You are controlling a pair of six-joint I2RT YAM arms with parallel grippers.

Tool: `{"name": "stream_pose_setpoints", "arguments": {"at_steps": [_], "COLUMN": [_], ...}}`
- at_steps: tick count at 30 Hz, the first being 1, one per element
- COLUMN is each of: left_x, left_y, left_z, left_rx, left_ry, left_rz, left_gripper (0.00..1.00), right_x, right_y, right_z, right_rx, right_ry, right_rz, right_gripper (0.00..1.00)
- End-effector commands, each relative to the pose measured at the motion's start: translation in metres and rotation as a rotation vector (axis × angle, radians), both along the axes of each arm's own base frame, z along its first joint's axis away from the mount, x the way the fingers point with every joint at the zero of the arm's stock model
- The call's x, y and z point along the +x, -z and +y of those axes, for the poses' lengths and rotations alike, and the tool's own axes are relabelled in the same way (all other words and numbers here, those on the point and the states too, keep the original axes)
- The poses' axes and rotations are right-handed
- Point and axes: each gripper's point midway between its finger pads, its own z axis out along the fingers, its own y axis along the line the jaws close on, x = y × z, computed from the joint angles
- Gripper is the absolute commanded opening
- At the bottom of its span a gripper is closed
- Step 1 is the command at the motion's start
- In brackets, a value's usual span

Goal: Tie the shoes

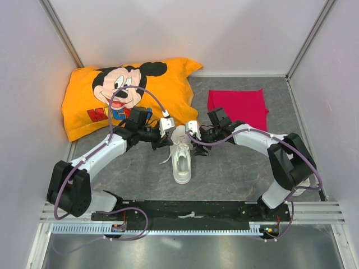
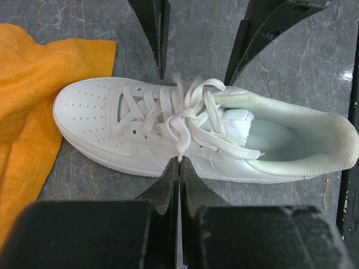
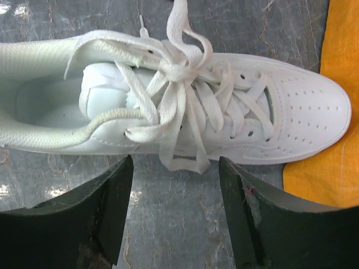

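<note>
White low-top lace-up sneaker (image 1: 182, 158) lies mid-table, toe toward the far orange pillow (image 1: 84, 98); left gripper (image 2: 179, 167) is pinched on a thin white lace loop (image 2: 180, 143), right gripper (image 3: 175, 162) waits with jaws apart, so an uneven pull could slip the loop free.

Pillow (image 1: 84, 106) at shoe (image 1: 182, 159) toe, room behind heel

White sneaker (image 2: 140, 129) toe to the far side on grey table (image 2: 314, 84), left gripper (image 2: 179, 166) pinching its lace loop (image 2: 180, 134); orange pillow (image 2: 28, 112) at left
</note>
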Motion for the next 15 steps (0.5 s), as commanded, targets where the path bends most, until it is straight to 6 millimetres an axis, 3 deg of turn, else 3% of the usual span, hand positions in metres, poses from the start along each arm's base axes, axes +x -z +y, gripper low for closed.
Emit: {"name": "stream_pose_setpoints", "arguments": {"at_steps": [1, 7, 8, 12, 14, 15], "left_x": [0.011, 0.012, 0.012, 0.013, 0.013, 0.014], "left_y": [-0.015, -0.014, -0.013, -0.017, -0.017, -0.019], "left_z": [-0.007, -0.007, -0.007, -0.004, -0.001, 0.001], "left_rx": [-0.02, -0.015, -0.013, -0.014, -0.011, -0.012], "left_ry": [0.034, 0.035, 0.034, 0.024, 0.007, 0.001], "left_rz": [-0.072, -0.074, -0.073, -0.084, -0.076, -0.079], "left_gripper": [0.01, 0.02, 0.02, 0.02, 0.02, 0.02], "right_x": [0.014, 0.02, 0.021, 0.024, 0.024, 0.022], "right_y": [-0.018, -0.023, -0.023, -0.023, -0.023, -0.025], "right_z": [0.02, 0.025, 0.024, 0.019, 0.015, 0.013], "right_rx": [0.055, 0.06, 0.059, 0.031, 0.018, 0.012], "right_ry": [-0.021, 0.005, 0.012, 0.049, 0.063, 0.081], "right_rz": [-0.066, -0.085, -0.086, -0.092, -0.091, -0.079], "right_gripper": [0.68, 0.52, 0.41, 0.18, 0.0, 0.0]}}
